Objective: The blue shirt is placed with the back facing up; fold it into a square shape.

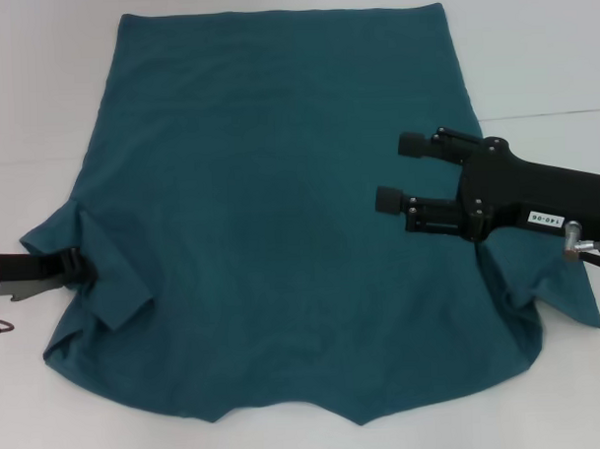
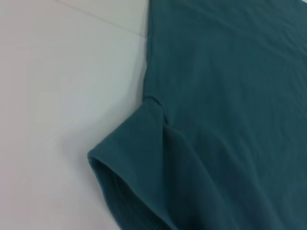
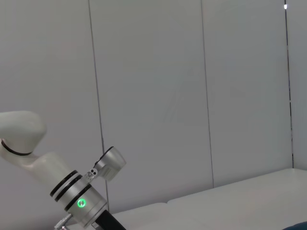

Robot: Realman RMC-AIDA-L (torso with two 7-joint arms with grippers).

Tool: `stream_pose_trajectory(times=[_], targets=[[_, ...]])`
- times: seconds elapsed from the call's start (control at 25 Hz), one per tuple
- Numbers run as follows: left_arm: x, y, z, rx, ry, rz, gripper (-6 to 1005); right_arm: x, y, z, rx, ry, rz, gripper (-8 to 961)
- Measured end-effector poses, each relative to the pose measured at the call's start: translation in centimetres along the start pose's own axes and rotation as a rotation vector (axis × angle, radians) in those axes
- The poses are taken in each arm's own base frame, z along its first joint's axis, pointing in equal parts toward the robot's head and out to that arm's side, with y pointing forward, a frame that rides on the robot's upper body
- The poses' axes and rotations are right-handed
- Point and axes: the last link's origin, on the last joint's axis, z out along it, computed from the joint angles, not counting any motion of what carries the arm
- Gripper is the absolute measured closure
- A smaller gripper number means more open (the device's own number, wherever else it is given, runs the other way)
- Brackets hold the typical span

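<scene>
Lying spread over most of the white bench (image 1: pixel 40 115), the blue shirt (image 1: pixel 270 216) is seen plain side up, its straight hem toward twelve o'clock and its collar end toward six o'clock. The cloth is judged light, limp and thin, likely to drape and crease rather than hold a shape, so a pinch at a seamed edge or sleeve is judged the surest hold. The sleeve at nine o'clock (image 1: pixel 95 281) is bunched and turned inward over the body, and the left end effector (image 1: pixel 73 264) is met there, its tips buried in the folds; cloth is clamped between them. In the left wrist view that sleeve (image 2: pixel 139 163) is shown rumpled, its cuff lifted open. At three o'clock the right end effector (image 1: pixel 402 172) is held above the shirt's edge with its fingers apart and nothing between them.
</scene>
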Motion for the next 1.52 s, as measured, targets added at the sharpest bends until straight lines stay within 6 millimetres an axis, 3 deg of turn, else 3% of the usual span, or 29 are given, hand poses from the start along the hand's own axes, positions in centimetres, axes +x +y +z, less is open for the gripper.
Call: stream_pose_trajectory(times=[0.28, 0.76, 0.88, 1.32, 1.52], targets=[[0.1, 0.9, 0.3, -0.019, 0.006, 0.03, 949, -0.1, 0.0, -0.1, 0.007, -0.009, 0.002, 71], [1.2, 6.2, 1.6, -0.125, 0.023, 0.14, 927, 0.1, 0.1, -0.2, 0.004, -0.012, 0.011, 71], [1.3, 6.4, 1.6, -0.111, 0.023, 0.167, 922, 0.1, 0.1, -0.1, 0.003, -0.014, 0.012, 71], [0.9, 0.3, -1.7, 0.002, 0.012, -0.028, 902, 0.2, 0.1, -0.5, 0.013, -0.024, 0.004, 72], [0.7, -0.7, -2.4, 0.022, 0.02, -0.047, 734, 0.0, 0.0, -0.6, 0.02, -0.039, 0.006, 71]])
